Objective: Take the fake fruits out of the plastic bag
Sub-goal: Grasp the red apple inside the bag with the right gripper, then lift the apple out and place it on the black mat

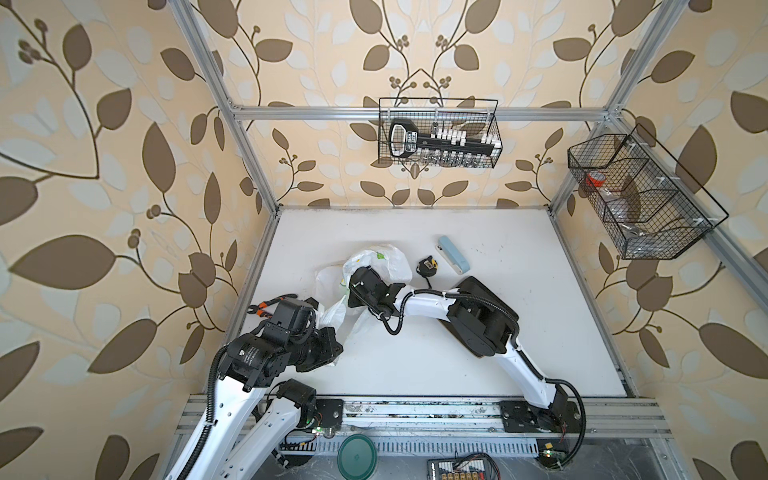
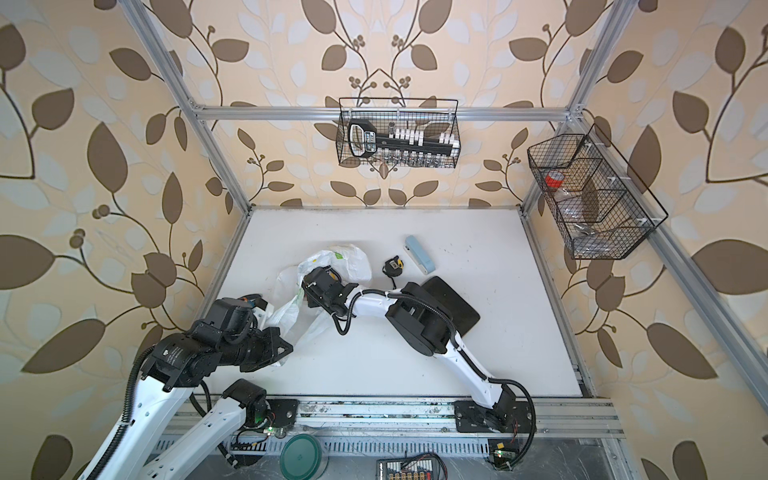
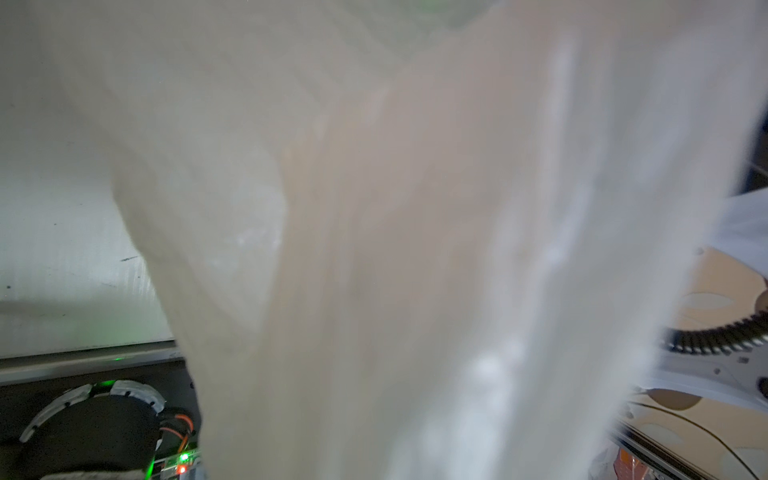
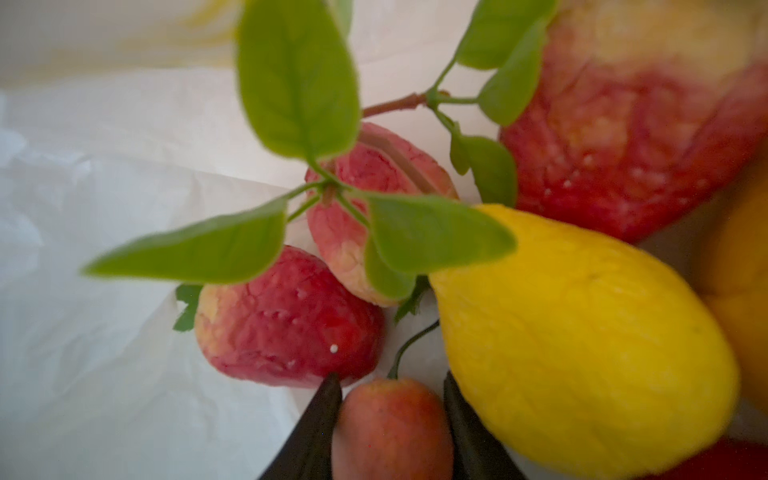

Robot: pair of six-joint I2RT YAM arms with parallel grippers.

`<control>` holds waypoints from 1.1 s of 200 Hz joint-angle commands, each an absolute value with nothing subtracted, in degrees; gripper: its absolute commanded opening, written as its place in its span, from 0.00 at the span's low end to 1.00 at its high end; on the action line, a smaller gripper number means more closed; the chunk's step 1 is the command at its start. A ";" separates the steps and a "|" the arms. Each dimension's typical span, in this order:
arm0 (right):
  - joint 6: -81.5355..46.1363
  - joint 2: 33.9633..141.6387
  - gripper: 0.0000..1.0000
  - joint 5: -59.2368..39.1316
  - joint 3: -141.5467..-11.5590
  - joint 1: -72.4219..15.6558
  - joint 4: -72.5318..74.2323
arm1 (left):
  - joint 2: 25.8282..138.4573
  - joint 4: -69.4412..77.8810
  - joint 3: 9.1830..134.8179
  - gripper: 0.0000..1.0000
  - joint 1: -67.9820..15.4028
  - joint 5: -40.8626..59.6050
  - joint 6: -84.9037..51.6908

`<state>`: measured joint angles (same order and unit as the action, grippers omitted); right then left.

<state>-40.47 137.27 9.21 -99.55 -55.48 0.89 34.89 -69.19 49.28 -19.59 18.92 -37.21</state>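
Right gripper (image 4: 390, 377): deep inside the plastic bag (image 1: 392, 259); its two dark fingertips (image 4: 324, 411) press either side of a small reddish fruit (image 4: 390, 428) with a thin stem, grasping it.
Around it: a strawberry (image 4: 286, 320) sits right at one fingertip and a pointed yellow fruit (image 4: 582, 340) right beside the other. A pale strawberry (image 4: 365, 216), a large strawberry (image 4: 623, 145) and a leafy sprig (image 4: 297, 83) lie beyond. That side is crowded; the other is bare film.
Left gripper (image 1: 332, 332): clenched on the bag (image 3: 415, 249), whose film fills the left wrist view as a blur; its fingers are hidden.
Bag: crumpled left of the middle of the table (image 1: 540, 340), stretched toward the left gripper; every fruit seen is inside it.
Edges: the left gripper is near the table's left rail, with pliers (image 1: 259, 309) just beside the arm.
Neighbours: tape measure (image 1: 427, 266) just beside the bag; pale blue case (image 1: 453, 254) next to that; dark board (image 1: 486, 291) under the right arm.
Open room: the table's front middle and right side are bare.
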 commanded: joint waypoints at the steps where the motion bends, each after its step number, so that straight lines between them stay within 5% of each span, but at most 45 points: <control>1: -38.08 132.76 0.35 8.57 -96.83 -55.81 1.67 | 34.23 -68.85 50.61 0.00 -20.14 13.75 -40.10; 95: -10.27 107.36 0.34 -11.82 -70.82 -56.71 9.75 | 34.80 -61.83 52.67 0.00 -20.17 2.95 -47.27; 143: 6.85 97.21 0.33 -21.60 -67.50 -56.69 2.23 | 35.98 -59.18 53.01 0.00 -20.14 0.60 -48.58; 191: 4.29 84.74 0.34 -24.42 -64.41 -56.82 -2.09 | 36.89 -58.05 51.97 0.00 -20.19 1.33 -48.60; 220: -5.32 74.17 0.34 -12.35 -57.36 -56.76 -2.66 | 37.17 -57.44 51.94 0.00 -20.17 1.41 -48.60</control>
